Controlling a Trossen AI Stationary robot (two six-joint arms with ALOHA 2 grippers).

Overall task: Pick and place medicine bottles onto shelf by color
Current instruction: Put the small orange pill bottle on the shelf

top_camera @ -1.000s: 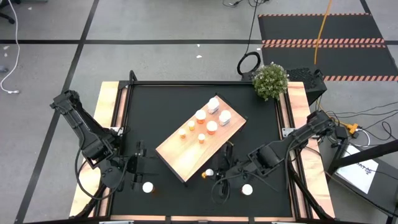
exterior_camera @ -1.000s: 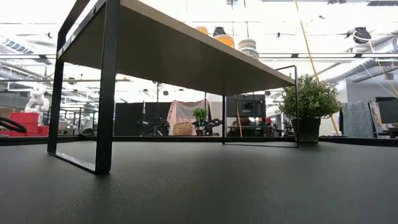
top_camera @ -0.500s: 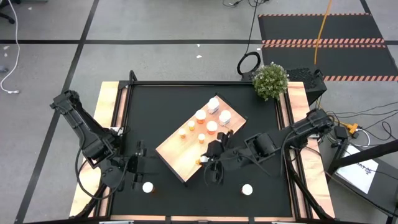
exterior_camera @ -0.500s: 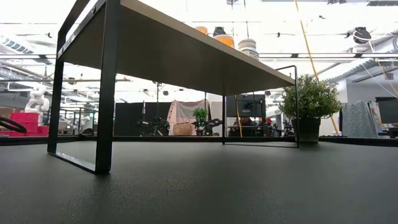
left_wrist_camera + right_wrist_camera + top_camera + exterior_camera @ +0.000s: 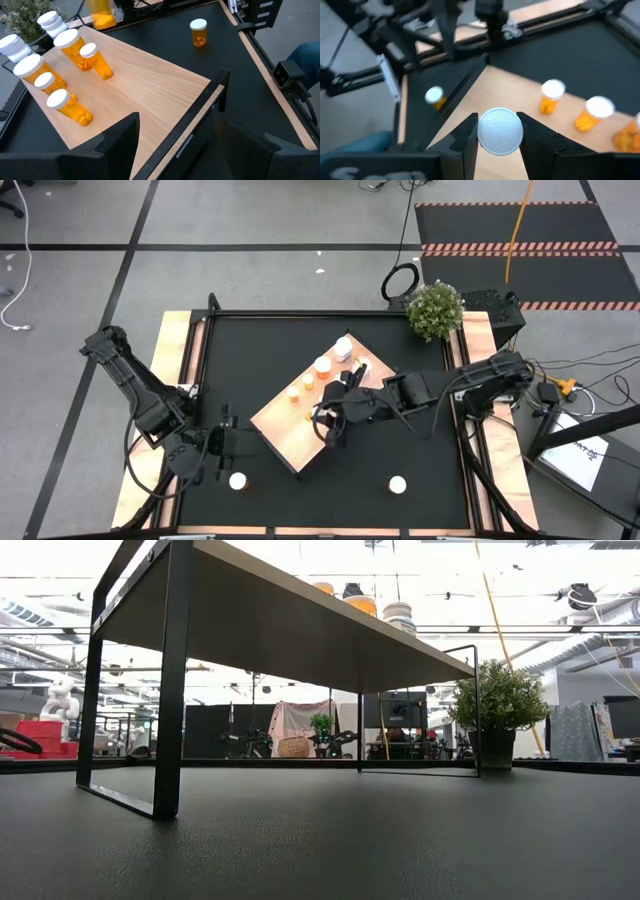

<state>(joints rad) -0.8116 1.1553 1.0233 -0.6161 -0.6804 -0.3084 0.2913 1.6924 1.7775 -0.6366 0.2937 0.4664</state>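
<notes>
Seen from above, a black worktop (image 5: 420, 430) carries a pale wooden shelf (image 5: 285, 425), set at a slant near the middle. Several orange bottles with white caps (image 5: 70, 45) stand on the shelf's far half, with white bottles at its far end, apparently grouped by color.

The right claw (image 5: 330, 418) hangs over the shelf's middle, clamped on a bottle (image 5: 500, 131). Its wrist camera looks straight down on the bottle's round white cap, pinched between the two dark fingers; the bottle's body is hidden under the cap, so its color cannot be told from there. Holding it upright by the cap likely lets it be set down standing beside the others.

The left claw (image 5: 215, 455) waits with its fingers apart and empty, near the worktop's front left corner, just beside the shelf's near end.

Two bottles are not yet shelved: one (image 5: 238, 480) close to the left claw, another (image 5: 397, 484) on the worktop's front right.
</notes>
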